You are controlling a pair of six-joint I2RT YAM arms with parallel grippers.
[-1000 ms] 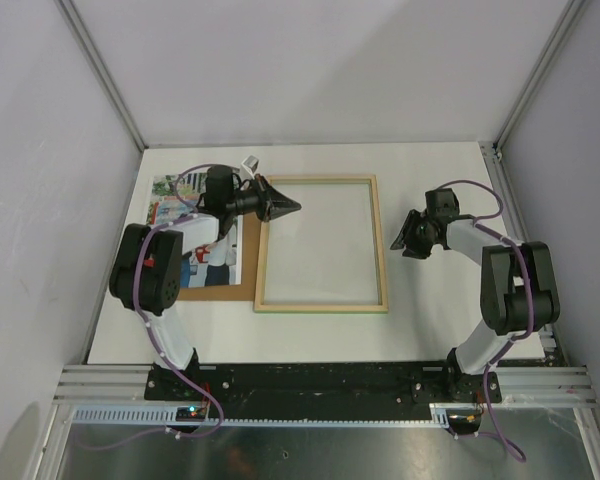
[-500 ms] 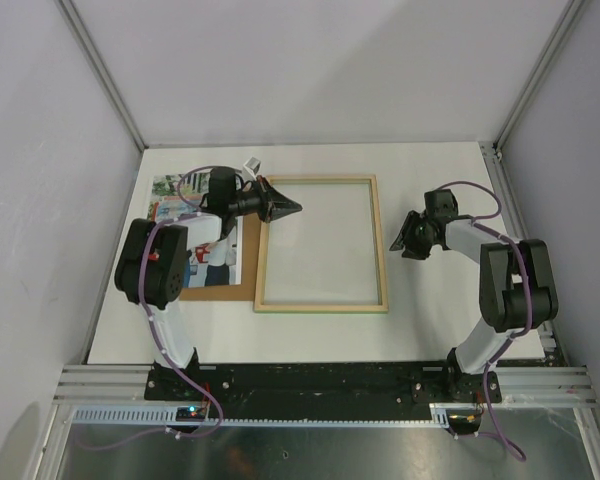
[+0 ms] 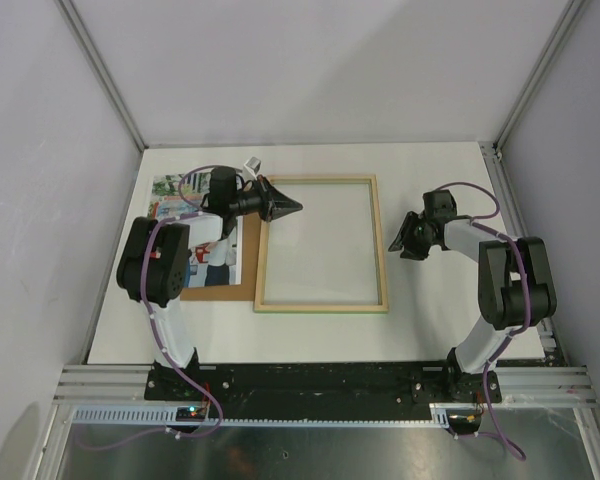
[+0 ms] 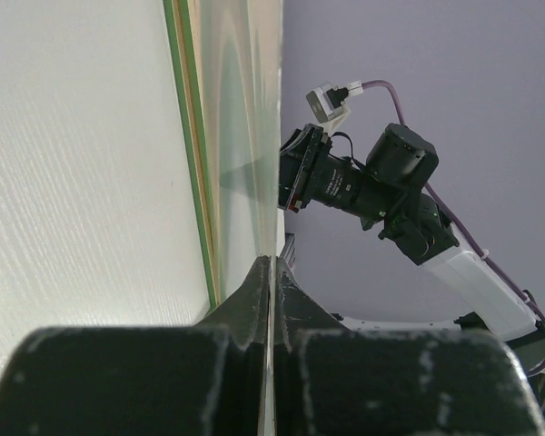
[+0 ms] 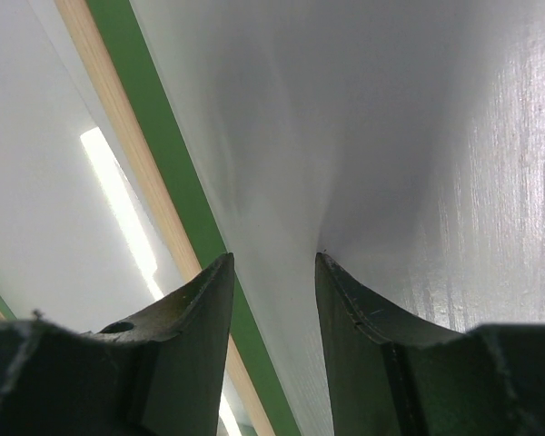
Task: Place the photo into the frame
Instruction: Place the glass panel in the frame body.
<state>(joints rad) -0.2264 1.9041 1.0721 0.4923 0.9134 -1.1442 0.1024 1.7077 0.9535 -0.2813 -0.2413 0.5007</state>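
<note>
The frame (image 3: 320, 304) lies flat mid-table, pale wood side up; its green edge shows in both wrist views (image 4: 193, 136) (image 5: 154, 145). At the left, the photo (image 3: 165, 195) rests on a brown backing board (image 3: 220, 292), largely hidden under my left arm. My left gripper (image 3: 295, 207) (image 4: 271, 263) is shut and lies sideways, its tip over the frame's top left corner, apart from the photo. My right gripper (image 3: 395, 245) (image 5: 274, 259) is low over the table just right of the frame's right rail. It is open, with nothing held between its fingers.
Grey walls enclose the white table (image 3: 430, 320) on three sides. A small white connector (image 3: 250, 162) sits behind the left wrist. The right arm (image 4: 381, 182) appears across the frame in the left wrist view.
The left arm's elbow has shifted slightly to the right. Both grippers stay where they were, in the same states.
</note>
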